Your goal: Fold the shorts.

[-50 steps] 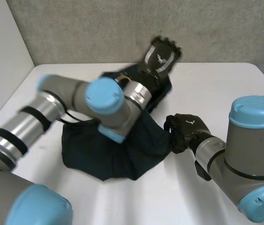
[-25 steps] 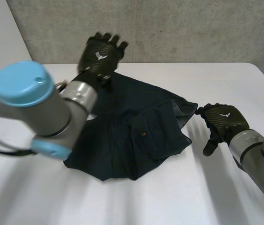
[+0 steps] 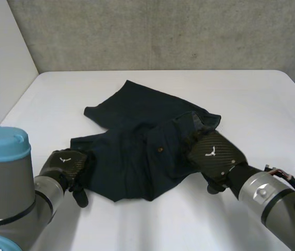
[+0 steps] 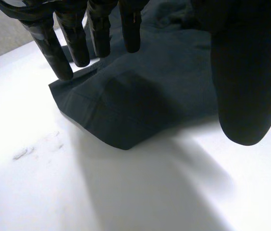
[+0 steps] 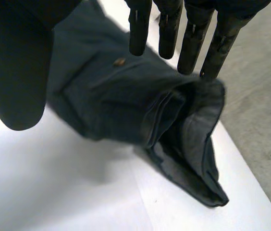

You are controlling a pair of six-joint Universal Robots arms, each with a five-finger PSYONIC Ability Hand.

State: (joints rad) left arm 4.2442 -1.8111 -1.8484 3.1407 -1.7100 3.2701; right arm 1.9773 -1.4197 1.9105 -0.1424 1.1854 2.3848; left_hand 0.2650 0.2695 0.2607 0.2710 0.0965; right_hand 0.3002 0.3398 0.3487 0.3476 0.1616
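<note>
Dark navy shorts [image 3: 137, 136] lie roughly folded in the middle of the white table [image 3: 252, 94], with a small button [image 3: 160, 149] on top. My left hand [image 3: 66, 167] rests at their near left edge. In the left wrist view its fingers [image 4: 54, 43] are straight and spread over a hem corner of the shorts [image 4: 126, 110], holding nothing. At the shorts' right edge my right hand [image 3: 215, 157] sits beside the open waistband [image 3: 202, 120]. In the right wrist view its fingers [image 5: 193, 43] hang straight above the cloth [image 5: 106, 96] and the waistband [image 5: 193, 144], open.
A grey concrete wall [image 3: 189, 31] runs behind the table and a white wall [image 3: 1, 68] stands at the left. Bare white tabletop surrounds the shorts on all sides.
My left arm has swung back from the far side of the shorts to their near left edge. The right hand has moved in from the right to the waistband. The cloth now lies spread.
</note>
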